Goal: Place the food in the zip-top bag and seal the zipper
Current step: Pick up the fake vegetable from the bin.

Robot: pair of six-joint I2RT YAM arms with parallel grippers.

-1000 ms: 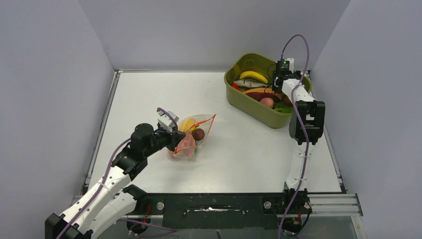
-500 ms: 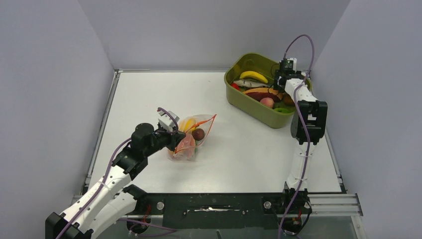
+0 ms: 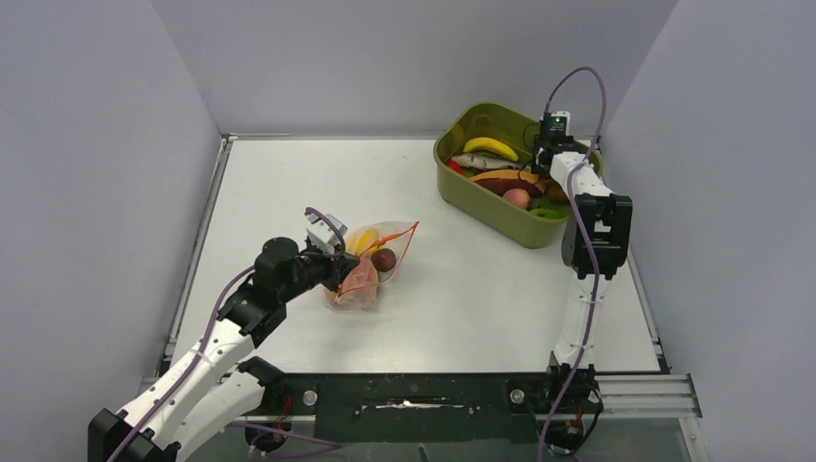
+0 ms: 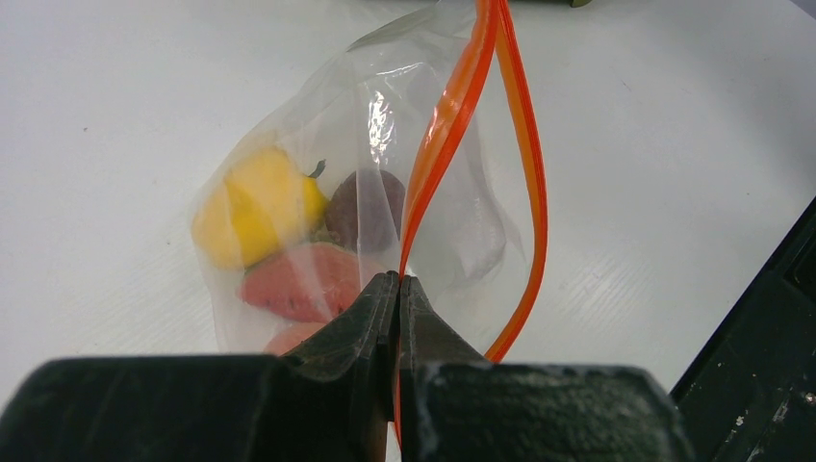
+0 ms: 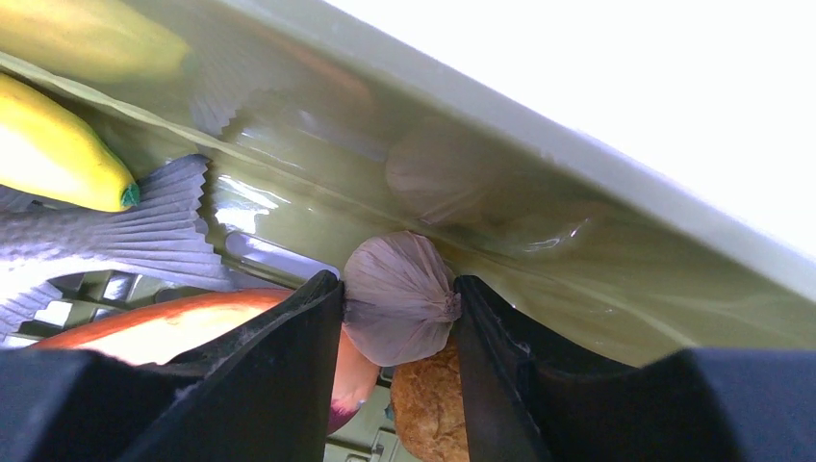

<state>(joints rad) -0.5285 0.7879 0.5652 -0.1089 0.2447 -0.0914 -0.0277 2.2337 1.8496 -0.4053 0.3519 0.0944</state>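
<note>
At left hand (image 4: 397, 281), pinched zipper (image 4: 450, 115) stretching straight away, parted

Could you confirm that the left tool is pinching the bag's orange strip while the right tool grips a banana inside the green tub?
Not quite. The right wrist view shows the right tool gripping a pale garlic bulb, not a banana. The rest holds: it is inside the green tub, and the left tool is pinching the orange strip of the bag.
</note>
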